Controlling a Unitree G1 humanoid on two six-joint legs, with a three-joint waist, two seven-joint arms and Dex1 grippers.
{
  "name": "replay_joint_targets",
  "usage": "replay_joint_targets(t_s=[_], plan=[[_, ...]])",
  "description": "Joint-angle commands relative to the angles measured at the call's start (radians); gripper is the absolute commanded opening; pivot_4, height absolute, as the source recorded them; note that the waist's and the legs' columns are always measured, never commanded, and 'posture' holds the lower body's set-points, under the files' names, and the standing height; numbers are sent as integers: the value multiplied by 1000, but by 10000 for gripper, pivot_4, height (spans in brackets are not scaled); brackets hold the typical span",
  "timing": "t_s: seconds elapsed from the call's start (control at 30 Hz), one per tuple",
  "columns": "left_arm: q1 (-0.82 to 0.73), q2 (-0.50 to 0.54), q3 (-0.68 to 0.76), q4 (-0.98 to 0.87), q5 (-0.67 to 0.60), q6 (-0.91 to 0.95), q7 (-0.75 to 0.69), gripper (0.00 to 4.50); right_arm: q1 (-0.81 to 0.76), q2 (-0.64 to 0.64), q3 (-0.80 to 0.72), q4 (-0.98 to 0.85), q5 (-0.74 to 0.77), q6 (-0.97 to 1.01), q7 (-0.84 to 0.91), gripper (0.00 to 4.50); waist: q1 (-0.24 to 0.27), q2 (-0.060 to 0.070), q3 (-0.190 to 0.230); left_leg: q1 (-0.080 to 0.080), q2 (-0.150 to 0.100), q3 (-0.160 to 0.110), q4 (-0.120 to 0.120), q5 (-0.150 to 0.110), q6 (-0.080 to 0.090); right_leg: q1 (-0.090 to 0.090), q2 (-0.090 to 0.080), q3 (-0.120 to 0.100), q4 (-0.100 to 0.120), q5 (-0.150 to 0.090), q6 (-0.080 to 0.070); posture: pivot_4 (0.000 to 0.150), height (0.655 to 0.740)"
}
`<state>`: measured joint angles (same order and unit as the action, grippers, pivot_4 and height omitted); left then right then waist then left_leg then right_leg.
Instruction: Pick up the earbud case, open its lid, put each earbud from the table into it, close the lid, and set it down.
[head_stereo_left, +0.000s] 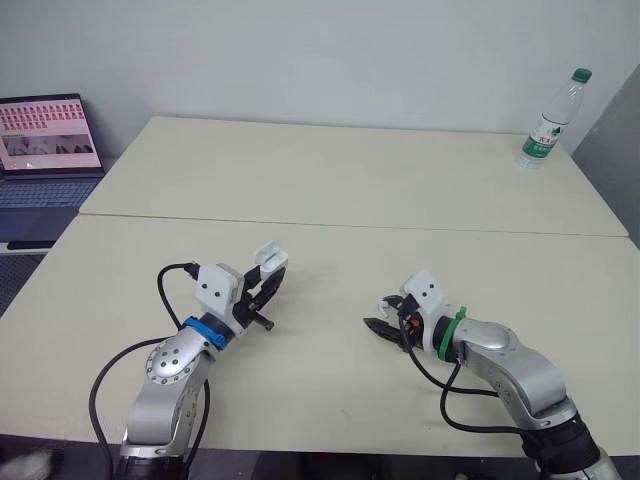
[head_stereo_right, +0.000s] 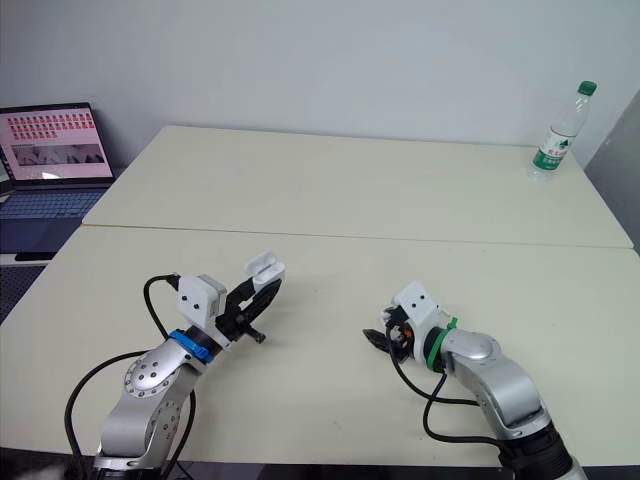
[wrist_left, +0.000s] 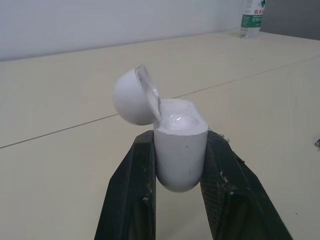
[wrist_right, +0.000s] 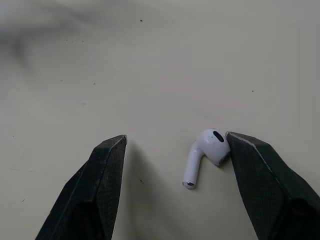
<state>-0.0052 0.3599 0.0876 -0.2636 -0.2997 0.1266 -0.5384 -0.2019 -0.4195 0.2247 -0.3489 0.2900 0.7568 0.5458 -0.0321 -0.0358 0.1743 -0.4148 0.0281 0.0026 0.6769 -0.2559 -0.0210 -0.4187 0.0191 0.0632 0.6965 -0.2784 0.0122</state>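
Note:
My left gripper (wrist_left: 180, 142) is shut on the white earbud case (wrist_left: 180, 150), holding it upright above the table. Its round lid (wrist_left: 134, 97) is hinged back and open. In the left eye view the case (head_stereo_left: 270, 259) sits at the tips of the left gripper (head_stereo_left: 262, 287), left of the table's middle. A single white earbud (wrist_right: 206, 152) lies on the table between the fingers of my right gripper (wrist_right: 175, 137). That gripper is open, and the earbud's head rests against one finger (wrist_right: 255, 165). The right gripper (head_stereo_left: 380, 314) is low over the table's front right.
A clear water bottle (head_stereo_left: 551, 120) with a green cap stands at the far right corner. An open laptop (head_stereo_left: 45, 140) sits off the table's left side. A seam (head_stereo_left: 350, 225) runs across the beige table (head_stereo_left: 350, 170).

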Motion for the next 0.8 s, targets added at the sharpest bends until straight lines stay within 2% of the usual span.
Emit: replay_joint_targets(t_s=[0.03, 0.17, 0.23, 0.3, 0.47, 0.5, 0.7, 0.8], plan=[[1, 10, 19, -47, -12, -19, -1, 8123, -19, 4, 19, 9, -8, -13, 14, 32863, 0, 0, 0, 0, 0, 0, 0, 0, 0, 0, 0, 0, 0, 0, 0, 1500, 7400], [-2, 10, 18, -48, -11, -20, 0, 8123, -30, 9, 32, 30, -28, -18, 0, 32863, 0, 0, 0, 0, 0, 0, 0, 0, 0, 0, 0, 0, 0, 0, 0, 1500, 7400], [-1, 11, 18, -48, -11, -21, 0, 8123, -31, 5, 43, 36, -46, -18, -5, 29004, 0, 0, 0, 0, 0, 0, 0, 0, 0, 0, 0, 0, 0, 0, 0, 1500, 7400], [0, 11, 17, -49, -11, -22, 1, 8123, -29, -5, 54, 42, -67, -23, -6, 23476, 0, 0, 0, 0, 0, 0, 0, 0, 0, 0, 0, 0, 0, 0, 0, 1500, 7400], [0, 10, 17, -49, -9, -23, 1, 8123, -27, -28, 56, 55, -99, -39, 6, 5848, 0, 0, 0, 0, 0, 0, 0, 0, 0, 0, 0, 0, 0, 0, 0, 1500, 7400], [-1, 10, 17, -48, -9, -23, 1, 8123, -28, -31, 54, 57, -100, -42, 10, 4536, 0, 0, 0, 0, 0, 0, 0, 0, 0, 0, 0, 0, 0, 0, 0, 1500, 7400], [-14, 0, 6, -34, -4, -31, 5, 8123, -45, -109, -13, -11, -19, -13, 122, 4543, 2, 0, 0, 0, -1, 0, 0, 0, 0, 1, 0, 0, -1, 0, 0, 1500, 7400], [-25, -12, -4, -18, -4, -42, 2, 8123, -60, -252, -85, -114, 76, 39, 258, 4543, 4, 0, 0, 0, -1, 0, 0, 0, 0, 1, -1, 0, -1, 0, 0, 1500, 7400]])
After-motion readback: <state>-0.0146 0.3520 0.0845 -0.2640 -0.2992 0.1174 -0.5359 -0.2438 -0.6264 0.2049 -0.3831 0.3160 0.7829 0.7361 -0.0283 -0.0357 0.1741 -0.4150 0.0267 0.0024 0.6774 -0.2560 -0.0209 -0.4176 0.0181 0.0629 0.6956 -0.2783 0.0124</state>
